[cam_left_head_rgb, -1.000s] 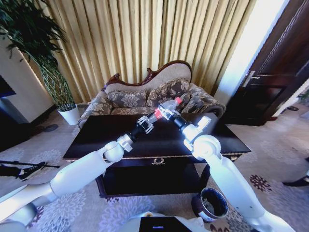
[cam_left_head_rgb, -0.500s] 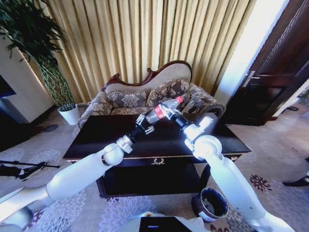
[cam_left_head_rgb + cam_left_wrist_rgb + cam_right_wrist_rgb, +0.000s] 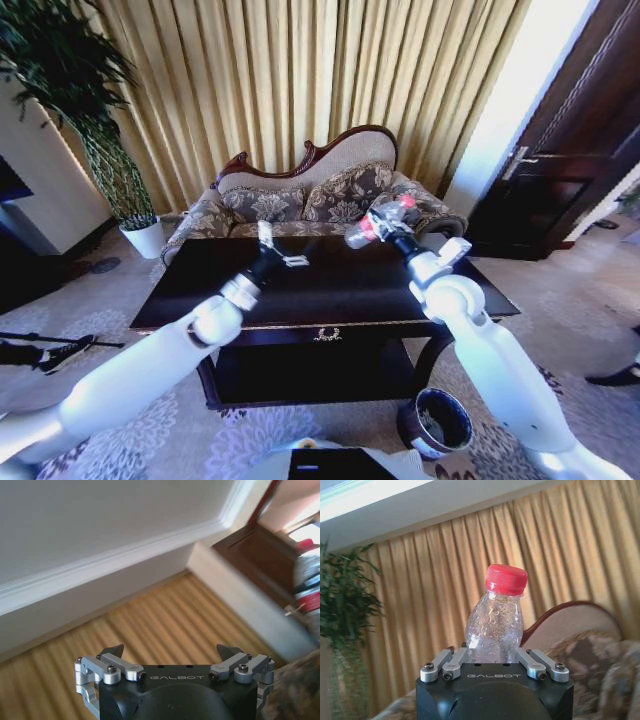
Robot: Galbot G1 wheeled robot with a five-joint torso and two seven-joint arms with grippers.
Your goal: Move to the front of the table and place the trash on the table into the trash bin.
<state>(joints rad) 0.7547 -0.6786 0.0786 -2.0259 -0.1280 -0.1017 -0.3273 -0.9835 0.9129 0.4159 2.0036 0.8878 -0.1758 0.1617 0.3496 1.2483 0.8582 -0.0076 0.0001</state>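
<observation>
Right gripper (image 3: 392,226) closed on one clear plastic bottle (image 3: 381,217) with a red cap (image 3: 506,579) — in the right wrist view the fingers (image 3: 451,658) bear on both sides of the lower body and the cap points away from the palm. From the head view the bottle is aloft over the far right part of the table (image 3: 330,290), long axis roughly level, tilted a little, lying across the view.

Left gripper (image 3: 281,251) spread wide and holding nothing; fingertips (image 3: 114,651) stand well apart in the left wrist view. It hangs over the table's far left-centre, at about 9 o'clock from the bottle.

Key relation: the trash bin (image 3: 436,420) sits on the carpet at the table's near right corner, at roughly 6 o'clock from the held bottle and far below it. The right arm is the nearer arm to the bin — judged the natural one for the drop, bringing the bottle back toward the robot and down, clear of the table edge.

Counts:
- bottles: 1
- bins: 1
- grippers: 2, one loaded
- other trash on the tabletop: cannot make any out against the dark glossy surface.
</observation>
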